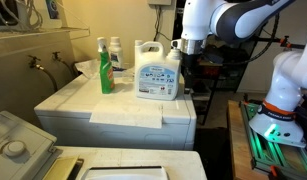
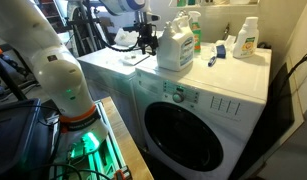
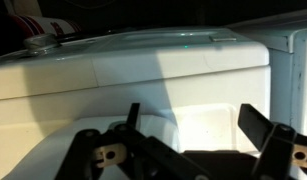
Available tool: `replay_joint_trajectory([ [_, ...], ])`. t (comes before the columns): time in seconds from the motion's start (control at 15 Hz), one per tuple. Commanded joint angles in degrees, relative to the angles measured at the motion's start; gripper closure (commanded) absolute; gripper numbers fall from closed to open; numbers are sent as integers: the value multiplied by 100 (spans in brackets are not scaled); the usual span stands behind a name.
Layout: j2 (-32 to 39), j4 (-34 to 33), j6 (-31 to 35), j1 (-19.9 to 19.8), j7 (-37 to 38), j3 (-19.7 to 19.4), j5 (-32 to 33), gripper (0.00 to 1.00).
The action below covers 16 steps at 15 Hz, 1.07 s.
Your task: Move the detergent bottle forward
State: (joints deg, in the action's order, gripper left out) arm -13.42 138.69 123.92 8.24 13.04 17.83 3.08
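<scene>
The detergent bottle (image 1: 158, 72), a wide white jug with a handle, white cap and blue-and-white label, stands upright on the white washer top (image 1: 103, 100). It also shows in an exterior view (image 2: 175, 45). My gripper (image 1: 183, 48) hangs just beside the bottle, near the washer's edge, apart from it (image 2: 145, 40). In the wrist view the two fingers are spread wide with nothing between them (image 3: 193, 125), over a white machine surface (image 3: 143, 70). The bottle shows in part in the wrist view.
A slim green spray bottle (image 1: 105, 68) and a small white bottle (image 1: 115, 52) stand behind the jug near the wall. A white bottle with a green label (image 2: 247, 38) and a small blue item (image 2: 215, 60) sit on the same top. The robot base (image 2: 72, 141) stands beside the washer.
</scene>
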Motion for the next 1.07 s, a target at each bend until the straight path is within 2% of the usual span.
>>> replay_joint_trajectory([
  [0.0, 54, -10, -93, 254, -423, -232, -423, 0],
  [0.07, 65, 25, 135, 307, -593, -281, -580, 0],
  [0.13, 77, 37, 253, 295, -440, -260, -537, 0],
  [0.2, 42, -7, 75, 271, -334, -226, -349, 0],
  [1.0, 84, -9, 176, 293, -337, -243, -378, 0],
])
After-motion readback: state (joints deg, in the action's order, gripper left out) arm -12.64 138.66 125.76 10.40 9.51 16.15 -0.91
